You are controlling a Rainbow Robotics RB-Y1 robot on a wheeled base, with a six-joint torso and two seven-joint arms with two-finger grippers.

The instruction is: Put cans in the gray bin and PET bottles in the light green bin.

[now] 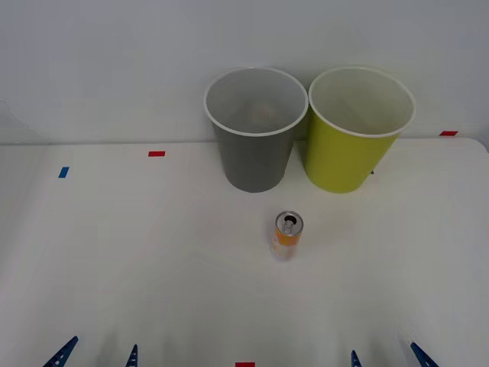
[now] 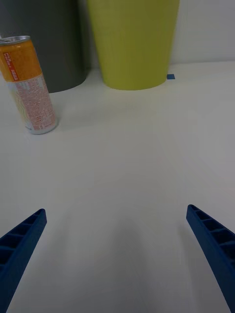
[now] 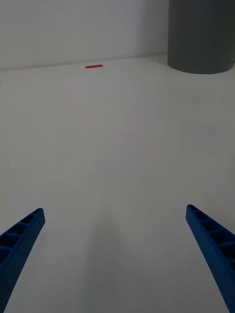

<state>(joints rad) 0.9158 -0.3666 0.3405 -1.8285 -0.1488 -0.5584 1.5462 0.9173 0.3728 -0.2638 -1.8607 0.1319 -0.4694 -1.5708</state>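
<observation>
Front view. White table (image 1: 114,252); at its far edge, toward 12 o'clock, a tall tapered round gray plastic bin (image 1: 254,157) with white rim, and just beside it at 3 o'clock a like-shaped yellow-green plastic bin (image 1: 351,157), rims nearly touching. One small slim drink can (image 1: 287,235), silver top, orange-yellow and white body, upright on the table at 6 o'clock of the gray bin, apart from both bins. Left gripper (image 1: 98,355) at the near edge, toward 7 o'clock, blue ribbed fingertips spread wide, holding nothing. Right gripper (image 1: 386,356) toward 5 o'clock, likewise spread and unladen. Red tape mark (image 1: 157,154) and blue tape mark (image 1: 63,172) on the table (small tabs).

Right wrist view. Right gripper (image 2: 117,254) wide; can (image 2: 28,85) standing toward 11 o'clock, before the gray bin (image 2: 44,44); yellow-green bin (image 2: 133,41) at 12 o'clock.

Left wrist view. Left gripper (image 3: 117,254) wide over bare table; gray bin (image 3: 201,36) toward 1 o'clock.
</observation>
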